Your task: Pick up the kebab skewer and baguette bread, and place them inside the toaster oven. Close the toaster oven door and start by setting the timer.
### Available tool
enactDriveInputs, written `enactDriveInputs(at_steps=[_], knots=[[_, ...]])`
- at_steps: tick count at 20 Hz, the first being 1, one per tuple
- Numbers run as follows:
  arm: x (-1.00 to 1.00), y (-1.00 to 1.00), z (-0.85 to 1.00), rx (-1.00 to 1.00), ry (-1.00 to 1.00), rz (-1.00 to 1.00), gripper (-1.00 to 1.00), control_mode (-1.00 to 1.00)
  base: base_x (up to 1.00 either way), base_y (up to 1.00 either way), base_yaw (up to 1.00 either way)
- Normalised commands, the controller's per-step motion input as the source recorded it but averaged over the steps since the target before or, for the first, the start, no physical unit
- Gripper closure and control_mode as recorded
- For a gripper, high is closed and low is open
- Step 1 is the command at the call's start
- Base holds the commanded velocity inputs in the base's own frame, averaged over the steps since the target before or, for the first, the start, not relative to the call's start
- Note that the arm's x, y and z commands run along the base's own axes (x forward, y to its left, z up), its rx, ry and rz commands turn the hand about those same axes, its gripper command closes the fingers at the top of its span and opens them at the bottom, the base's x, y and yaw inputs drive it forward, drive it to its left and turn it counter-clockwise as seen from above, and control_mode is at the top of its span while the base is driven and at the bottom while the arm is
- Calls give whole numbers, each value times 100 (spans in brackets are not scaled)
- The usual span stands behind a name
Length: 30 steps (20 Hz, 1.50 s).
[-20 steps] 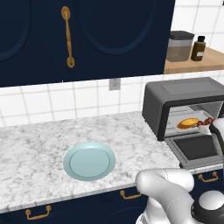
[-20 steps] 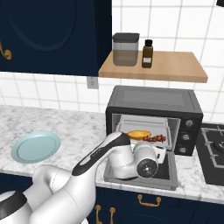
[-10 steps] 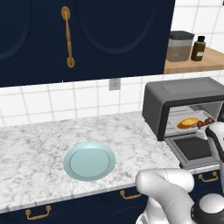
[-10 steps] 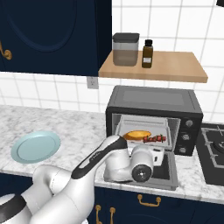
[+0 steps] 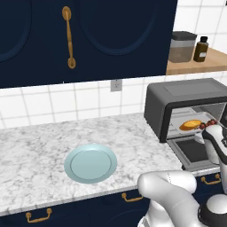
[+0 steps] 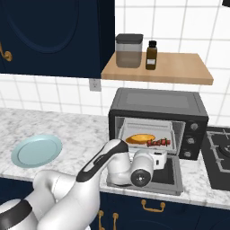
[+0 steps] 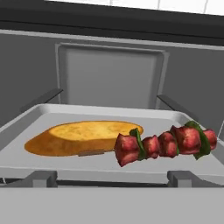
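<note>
Hand view looks straight into the oven mouth, and the claw's jaws stand spread wide, gripping nothing. Just ahead, the short kebab skewer (image 7: 166, 145) of dark red-brown meat chunks with green bits lies on the pale metal tray (image 7: 26, 120), toward 4 o'clock on it, its near end touching or overlapping the golden orange-brown oval baguette bread (image 7: 81, 138), which lies flat toward 8 o'clock. Behind them at 12 o'clock rises the grey back wall of the cavity. From the right base view, the white wrist sits low in front of the boxy dark grey toaster oven (image 6: 157, 104), above the dark grey glass-windowed toaster oven door (image 6: 173, 173), which hangs folded down flat and open. Bread and skewer rest side by side inside, the skewer at 3 o'clock of the loaf. Well apart at 9 o'clock of the oven, a round pale blue plate (image 6: 36, 151) sits on the white marbled counter (image 6: 67, 130). At 12 o'clock above the oven, a wooden shelf (image 6: 179, 69) carries a grey-lidded canister (image 6: 129, 50) and a small dark brown bottle (image 6: 151, 55).
</note>
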Motion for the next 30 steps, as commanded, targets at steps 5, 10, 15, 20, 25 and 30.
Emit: enactDriveInputs(at_steps=[5, 10, 15, 20, 25, 30], knots=[[3, -1, -13, 4, 0, 0, -100, -100, 0, 0, 0], [4, 0, -6, 4, -1, 0, -100, -100, 0, 0, 0], [11, 0, -3, 6, -1, 0, -100, -100, 0, 0, 0], [12, 0, 0, 3, -2, 0, -100, -100, 0, 0, 0], [13, 0, 0, 0, -1, 0, -100, -100, 0, 0, 0], [12, 0, -7, 0, 0, 0, -100, -100, 0, 0, 0]])
